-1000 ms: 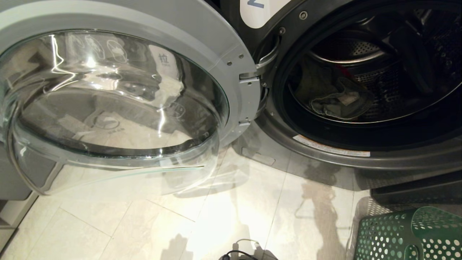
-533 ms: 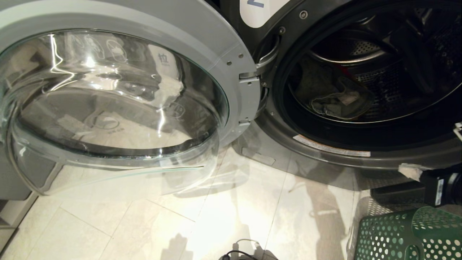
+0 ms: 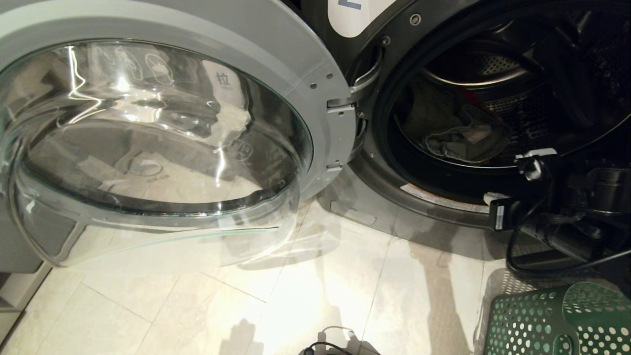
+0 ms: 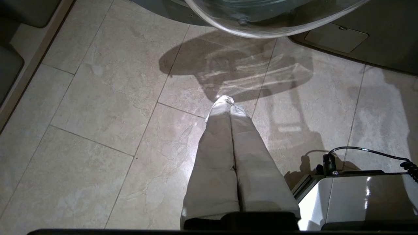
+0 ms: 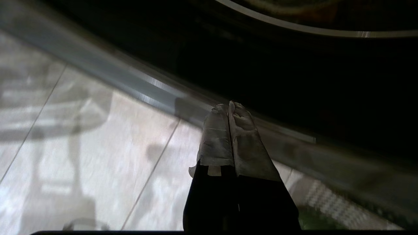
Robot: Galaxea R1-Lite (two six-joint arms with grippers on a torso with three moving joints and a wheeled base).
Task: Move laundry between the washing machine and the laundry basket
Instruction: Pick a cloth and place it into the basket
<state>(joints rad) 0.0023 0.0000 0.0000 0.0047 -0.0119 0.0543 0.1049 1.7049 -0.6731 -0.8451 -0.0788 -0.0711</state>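
Note:
The washing machine (image 3: 394, 217) stands with its round glass door (image 3: 315, 64) swung wide to the left. Inside the drum lies laundry: a crumpled grey garment (image 3: 463, 140) with a strip of red (image 3: 474, 98) behind it. A corner of the green laundry basket (image 3: 542, 315) shows on the floor at the lower right. My right gripper (image 3: 493, 198) is shut and empty, level with the lower rim of the drum opening; its taped fingertips (image 5: 217, 130) point at that rim. My left gripper (image 4: 225, 99) hangs shut and empty over the floor tiles.
The open door takes up the left half of the space in front of the machine. A black cable (image 3: 325, 345) stands out from my base at the near edge. My own white base (image 4: 359, 195) sits beside the left arm. A grey cabinet (image 3: 15, 256) is at far left.
My right arm has come into the head view from the lower right and reached the drum's lower rim. The laundry, door and basket have not moved.

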